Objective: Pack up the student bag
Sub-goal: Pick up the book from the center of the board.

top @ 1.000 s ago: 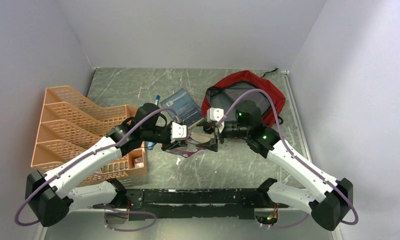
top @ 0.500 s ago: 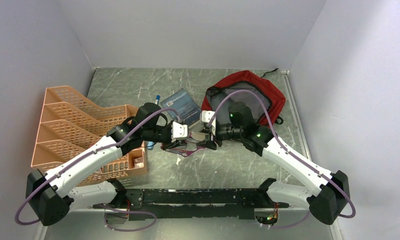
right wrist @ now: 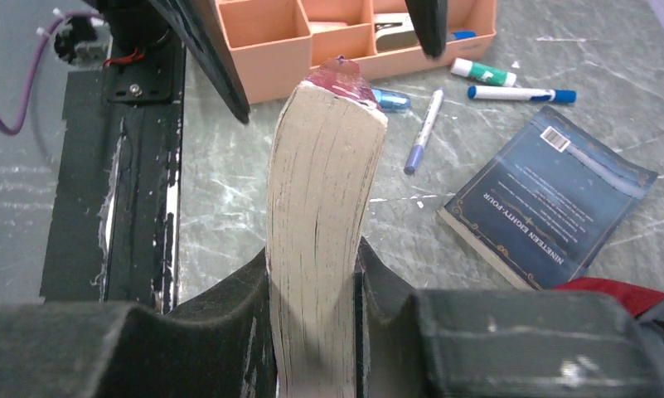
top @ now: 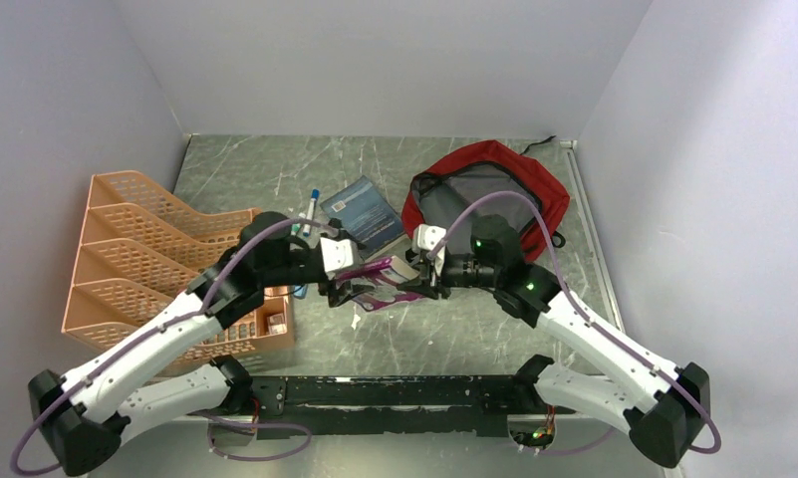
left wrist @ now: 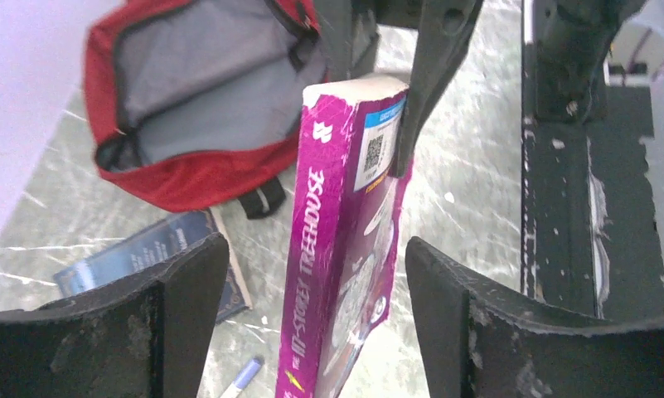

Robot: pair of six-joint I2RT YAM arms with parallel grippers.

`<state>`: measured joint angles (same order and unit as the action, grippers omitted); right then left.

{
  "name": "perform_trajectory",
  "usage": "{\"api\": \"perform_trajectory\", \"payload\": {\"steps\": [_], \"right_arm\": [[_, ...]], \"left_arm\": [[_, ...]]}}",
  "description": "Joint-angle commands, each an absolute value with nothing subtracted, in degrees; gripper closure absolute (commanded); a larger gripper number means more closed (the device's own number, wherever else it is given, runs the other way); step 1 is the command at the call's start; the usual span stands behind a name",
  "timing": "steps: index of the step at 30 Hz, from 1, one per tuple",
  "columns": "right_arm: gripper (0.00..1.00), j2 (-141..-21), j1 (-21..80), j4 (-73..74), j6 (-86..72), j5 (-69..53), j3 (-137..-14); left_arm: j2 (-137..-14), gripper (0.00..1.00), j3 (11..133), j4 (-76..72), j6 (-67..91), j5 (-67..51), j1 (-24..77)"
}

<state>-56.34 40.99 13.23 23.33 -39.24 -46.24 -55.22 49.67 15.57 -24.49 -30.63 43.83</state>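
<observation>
Purple paperback book (top: pixel 380 284) has just changed hands: we now read the left gripper (left wrist: pixel 312 257) spread wide clear of it, the right gripper (right wrist: pixel 314 282) clamped on its pages, ready for the open red fabric backpack (top: pixel 549 199) lying far right.

The student bag (left wrist: pixel 187 178) is soft red cloth, the purple paperback (left wrist: pixel 336 249) glossy-covered with matt paper pages.

Bright, even light falls from above; shadows are soft, with pale glare on the table (top: pixel 454 329). My left fingers (left wrist: pixel 104 332) look blurred.
</observation>
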Motion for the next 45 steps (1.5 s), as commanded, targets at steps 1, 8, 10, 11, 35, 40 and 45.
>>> {"api": "perform_trajectory", "payload": {"steps": [1,8,10,11,35,40,45], "right_arm": [[1.0,-50.8,41.1,0.6,14.6,-35.8,-43.2],[1.0,-49.5,40.6,-15.6,5.5,-42.7,-41.2],[1.0,-50.2,40.6,-19.3,4.1,-45.8,-41.9],[1.0,-50.4,40.6,-21.0,3.4,-47.3,-42.2],[1.0,-55.7,27.7,-69.2,-29.6,-70.8,-43.0],[1.0,-61.6,27.0,-89.1,-45.1,-70.4,-43.5],[1.0,-65.1,26.0,-98.3,-52.5,-69.0,-43.9]], "left_arm": [[-48.6,0.17,45.6,3.6,-15.9,-26.1,44.0],[-33.8,0.02,38.5,-4.2,-2.2,-20.1,44.0],[-30.9,0.02,37.9,-3.6,-0.8,-17.8,44.0],[-29.7,0.02,37.9,-3.1,-0.7,-16.9,44.0],[-27.0,0.07,44.8,4.3,-3.3,-30.8,44.0],[-28.1,0.11,43.1,-2.9,-0.8,-32.8,44.0],[-29.8,0.2,40.9,-12.0,4.7,-34.6,44.0]]}}
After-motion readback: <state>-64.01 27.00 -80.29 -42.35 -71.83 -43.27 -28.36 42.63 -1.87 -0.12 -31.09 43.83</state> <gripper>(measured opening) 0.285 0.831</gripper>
